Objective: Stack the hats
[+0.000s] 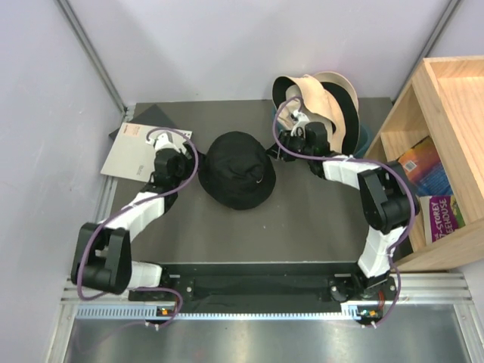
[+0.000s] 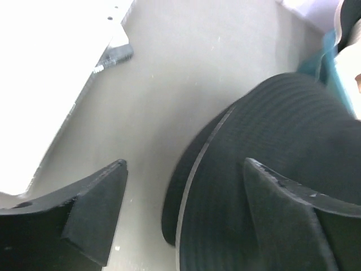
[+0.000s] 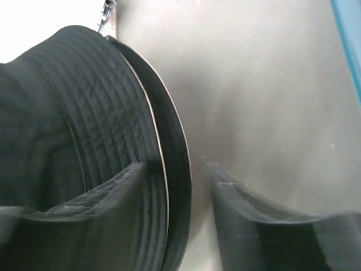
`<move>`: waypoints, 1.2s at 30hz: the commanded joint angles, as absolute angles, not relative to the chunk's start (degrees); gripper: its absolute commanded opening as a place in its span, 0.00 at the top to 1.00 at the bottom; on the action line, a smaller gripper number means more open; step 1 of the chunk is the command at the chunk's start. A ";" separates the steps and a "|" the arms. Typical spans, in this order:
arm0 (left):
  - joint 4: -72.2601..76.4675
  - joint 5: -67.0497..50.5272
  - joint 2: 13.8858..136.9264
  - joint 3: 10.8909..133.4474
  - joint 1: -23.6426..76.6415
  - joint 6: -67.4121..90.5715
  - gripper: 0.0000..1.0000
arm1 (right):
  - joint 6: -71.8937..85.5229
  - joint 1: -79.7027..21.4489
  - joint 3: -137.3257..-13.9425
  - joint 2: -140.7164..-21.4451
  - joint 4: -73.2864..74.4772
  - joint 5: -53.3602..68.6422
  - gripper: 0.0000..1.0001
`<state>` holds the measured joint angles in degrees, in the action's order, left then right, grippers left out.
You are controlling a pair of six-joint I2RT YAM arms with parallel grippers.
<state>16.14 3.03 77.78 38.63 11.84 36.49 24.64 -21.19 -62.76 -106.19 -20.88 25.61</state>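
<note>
Two hands, one black hat (image 1: 238,170) between them. The hat sits crown up in the middle of the tabletop (image 1: 302,219), brim spread flat. My left hand (image 1: 180,161) is at its 9 o'clock and my right hand (image 1: 286,144) at its 2 o'clock. Opposite sides, I'd say, because a floppy brim sags if lifted from one edge only.

The beige hats (image 1: 321,102) are piled at 1 o'clock from the black one, far corner, with some black lining showing. Judged to be the pile the black hat goes with. It is not stacked yet.

Left hand: spread wide, low over the surface, gripping nothing. One finger (image 2: 90,214) is over bare tabletop, the other over the brim. Can't tell if that one touches the fabric.

Right hand: partly apart. The brim edge runs up between the fingers (image 3: 254,226), with bare tabletop showing beside it. The other finger lies against the brim's ribbed stitching. So it is released, not pinching, with the hat resting on its own.

Next move, my guess: the right hand leaves the brim and goes to the pile.
</note>
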 commanded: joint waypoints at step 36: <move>5.73 3.86 71.90 39.10 11.17 35.08 0.01 | 10.29 -16.00 -76.45 -89.97 0.61 -9.12 0.17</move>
<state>10.07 -2.17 75.59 34.46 11.68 38.57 15.18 -16.32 -69.91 -85.34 0.97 0.21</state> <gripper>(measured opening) 0.988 0.825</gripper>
